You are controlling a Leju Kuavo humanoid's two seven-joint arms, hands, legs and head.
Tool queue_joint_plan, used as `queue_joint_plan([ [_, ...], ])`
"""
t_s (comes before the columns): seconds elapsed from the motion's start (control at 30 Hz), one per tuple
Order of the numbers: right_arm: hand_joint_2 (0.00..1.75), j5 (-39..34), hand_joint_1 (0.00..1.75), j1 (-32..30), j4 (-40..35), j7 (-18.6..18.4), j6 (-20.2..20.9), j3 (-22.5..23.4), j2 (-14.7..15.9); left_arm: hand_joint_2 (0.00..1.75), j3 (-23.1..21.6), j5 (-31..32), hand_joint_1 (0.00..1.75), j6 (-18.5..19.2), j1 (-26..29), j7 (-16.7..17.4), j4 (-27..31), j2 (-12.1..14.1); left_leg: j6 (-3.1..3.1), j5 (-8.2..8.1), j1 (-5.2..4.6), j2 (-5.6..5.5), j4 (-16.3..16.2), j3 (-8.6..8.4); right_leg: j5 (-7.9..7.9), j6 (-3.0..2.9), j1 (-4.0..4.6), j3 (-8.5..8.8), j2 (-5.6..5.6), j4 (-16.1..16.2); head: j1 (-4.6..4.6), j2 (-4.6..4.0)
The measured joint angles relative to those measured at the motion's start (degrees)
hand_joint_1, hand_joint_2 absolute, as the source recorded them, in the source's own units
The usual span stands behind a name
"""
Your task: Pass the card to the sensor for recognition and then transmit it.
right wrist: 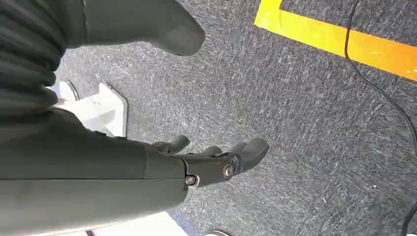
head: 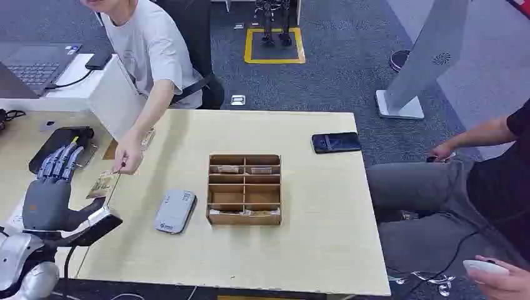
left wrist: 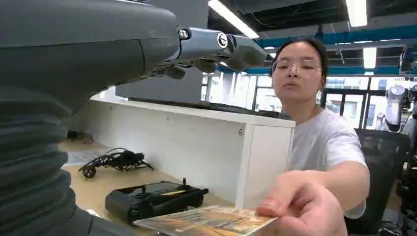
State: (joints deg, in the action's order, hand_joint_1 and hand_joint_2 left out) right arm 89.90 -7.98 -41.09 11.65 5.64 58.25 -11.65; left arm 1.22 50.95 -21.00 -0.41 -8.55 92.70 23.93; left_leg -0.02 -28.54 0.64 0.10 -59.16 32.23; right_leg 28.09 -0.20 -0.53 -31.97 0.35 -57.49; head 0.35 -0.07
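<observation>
A person in a white shirt [head: 153, 47] sits behind the table and holds a patterned card [head: 103, 183] out between their fingers [head: 127, 159]. My left hand [head: 53, 187] is raised at the table's left edge, fingers straight and apart, thumb out, holding nothing; the card hovers just beside it. In the left wrist view the card [left wrist: 209, 220] sits under my extended fingers [left wrist: 216, 46], still pinched by the person's hand [left wrist: 302, 206]. A grey card sensor [head: 175, 211] lies flat on the table. My right hand [right wrist: 206, 160] hangs over the carpet, fingers loosely spread and empty.
A wooden compartment box [head: 244, 189] stands mid-table right of the sensor. A dark phone [head: 336, 142] lies at the far right edge. A black device [head: 60, 145] and cables sit at the left. A second person [head: 475, 181] sits at the right side.
</observation>
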Motion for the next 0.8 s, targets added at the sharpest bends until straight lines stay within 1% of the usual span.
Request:
queue_joint_plan([
  [0.23, 1.75, 0.0, 0.0, 0.0, 0.4, -0.1, -0.4, 0.0, 0.0, 1.75, 0.0, 0.0, 0.0, 0.0, 0.0, 0.0, -0.1, 0.1, 0.0, 0.0, 0.0, 0.0, 0.0, 0.0, 0.0, 0.0, 0.0, 0.0, 0.0, 0.0, 0.0, 0.0],
  [0.27, 1.75, 0.0, 0.0, 0.0, 0.5, -0.1, -0.4, 0.0, 0.0, 1.75, 0.0, 0.0, 0.52, 0.0, 0.0, 0.0, -0.1, 0.1, 0.0, 0.0, 0.0, 0.0, 0.0, 0.0, 0.0, 0.0, 0.0, 0.0, 0.0, 0.0, 0.0, 0.0],
  [0.3, 1.75, 0.0, 0.0, 0.0, 0.5, -0.1, -0.4, 0.0, 0.0, 1.75, 0.0, 0.0, 1.71, 0.0, 0.0, 0.0, -0.1, 0.1, 0.0, 0.0, 0.0, 0.0, 0.0, 0.0, 0.0, 0.0, 0.0, 0.0, 0.0, 0.0, 0.0, 0.0],
  [0.33, 1.75, 0.0, 0.0, 0.0, 0.6, 0.0, -0.6, 0.0, 0.0, 1.75, 0.0, 0.1, 1.75, 0.1, 0.0, 0.0, -0.1, 0.1, 0.0, 0.0, 0.0, 0.0, 0.0, 0.0, 0.0, 0.0, 0.0, 0.0, 0.0, 0.0, 0.0, 0.0],
  [0.5, 1.75, 0.0, 0.0, 0.3, 0.9, 0.0, -0.7, 0.0, 0.1, 1.75, 0.0, 0.1, 1.75, 0.4, 0.0, 0.1, -0.5, 0.5, 0.0, 0.0, 0.0, 0.0, 0.0, 0.0, 0.0, 0.0, 0.0, 0.0, 0.0, 0.0, 0.02, 0.0],
  [0.8, 1.75, 0.0, 0.0, 0.7, 1.5, 0.2, -1.4, 0.0, 0.2, 1.75, 0.0, 0.0, 1.75, 0.4, 0.0, 0.1, -0.5, 0.6, 0.0, 0.0, 0.0, 0.0, 0.0, 0.0, 0.0, 0.0, 0.0, 0.0, 0.0, 0.0, 0.0, 0.0],
])
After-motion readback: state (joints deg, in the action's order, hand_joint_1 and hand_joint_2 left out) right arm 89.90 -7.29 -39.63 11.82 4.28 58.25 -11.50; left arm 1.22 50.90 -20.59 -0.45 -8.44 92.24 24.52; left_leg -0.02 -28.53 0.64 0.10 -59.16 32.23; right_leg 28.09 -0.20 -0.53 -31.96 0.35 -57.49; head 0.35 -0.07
